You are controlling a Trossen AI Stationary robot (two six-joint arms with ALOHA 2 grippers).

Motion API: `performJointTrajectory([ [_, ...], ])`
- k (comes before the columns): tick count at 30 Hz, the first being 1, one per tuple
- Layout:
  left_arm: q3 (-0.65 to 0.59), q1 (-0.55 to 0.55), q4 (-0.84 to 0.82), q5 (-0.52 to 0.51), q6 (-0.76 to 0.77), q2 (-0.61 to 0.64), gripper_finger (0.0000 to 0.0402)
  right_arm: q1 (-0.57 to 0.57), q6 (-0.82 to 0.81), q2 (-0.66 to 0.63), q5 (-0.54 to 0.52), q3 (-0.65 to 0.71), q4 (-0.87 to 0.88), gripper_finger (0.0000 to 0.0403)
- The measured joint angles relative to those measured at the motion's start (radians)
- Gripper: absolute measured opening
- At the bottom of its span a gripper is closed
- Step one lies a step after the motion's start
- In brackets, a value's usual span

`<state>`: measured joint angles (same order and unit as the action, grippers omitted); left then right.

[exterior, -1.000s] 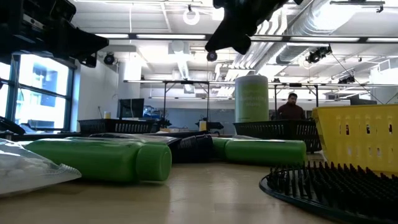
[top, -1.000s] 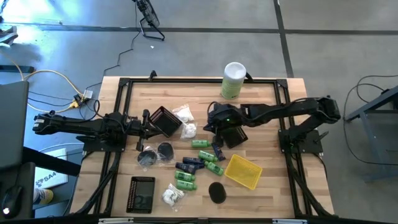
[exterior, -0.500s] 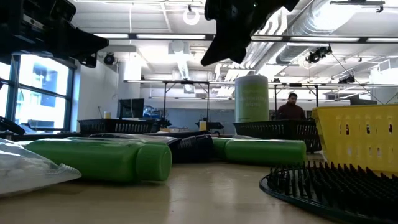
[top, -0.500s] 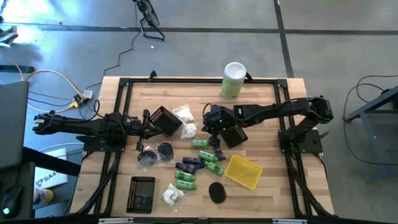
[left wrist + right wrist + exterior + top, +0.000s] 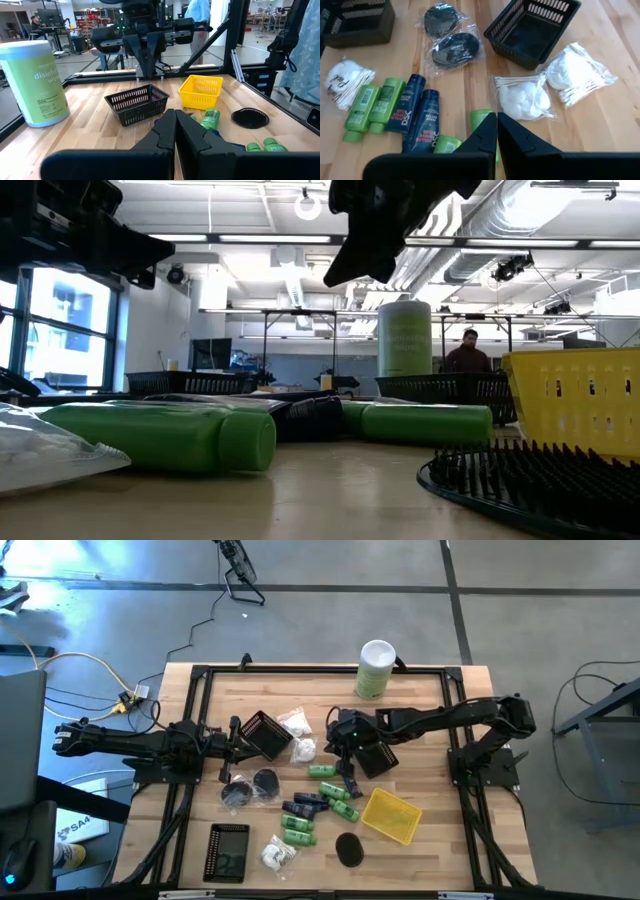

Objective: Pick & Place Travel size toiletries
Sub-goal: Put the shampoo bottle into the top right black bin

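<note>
- We are holding the right gripper [image 5: 496, 131] clenched on nothing, poised above the middle of the table [image 5: 440, 840].
- We are seeing a green bottle [image 5: 481, 120] directly under its fingers, navy tubes [image 5: 420, 120] at about nine o'clock of it, and white packets [image 5: 522, 100] toward two o'clock.
- We are resting the left gripper [image 5: 175, 131] closed and empty at the table's left.
- We are risking a jab: descending with closed fingers would likely knock the bottle rolling.
- We are also judging the crowding risky; neighbours could get pinched.
</note>
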<state>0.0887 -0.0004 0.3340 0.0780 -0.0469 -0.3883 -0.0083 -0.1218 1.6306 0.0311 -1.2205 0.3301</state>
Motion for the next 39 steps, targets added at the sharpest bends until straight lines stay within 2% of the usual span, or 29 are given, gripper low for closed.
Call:
performJointTrajectory([
  [4, 0.0, 0.0, 0.0, 0.0, 0.0, 0.0, 0.0001, 0.01, 0.02, 0.0, -0.023, 0.0, 0.007, 0.0053],
  [8, 0.0, 0.0, 0.0, 0.0, 0.0, 0.0, 0.0001, 0.016, 0.026, -0.001, -0.07, 0.0, 0.005, 0.0123],
  [14, 0.0, 0.0, 0.0, 0.0, 0.0, 0.0, 0.0001, 0.015, 0.048, -0.001, -0.081, 0.0, 0.004, 0.0228],
  [18, 0.0, 0.0, 0.0, 0.0, 0.0, 0.0, 0.0001, 0.015, 0.048, -0.001, -0.081, 0.0, -0.003, 0.0265],
  [22, 0.0, 0.0, 0.0, 0.0, 0.0, 0.0, 0.0001, 0.015, 0.039, -0.001, -0.081, 0.0, -0.019, 0.0278],
  [39, 0.0, 0.0, -0.024, 0.0, 0.0, 0.0, 0.0001, 0.015, 0.036, -0.002, -0.077, 0.003, -0.055, 0.0275],
])
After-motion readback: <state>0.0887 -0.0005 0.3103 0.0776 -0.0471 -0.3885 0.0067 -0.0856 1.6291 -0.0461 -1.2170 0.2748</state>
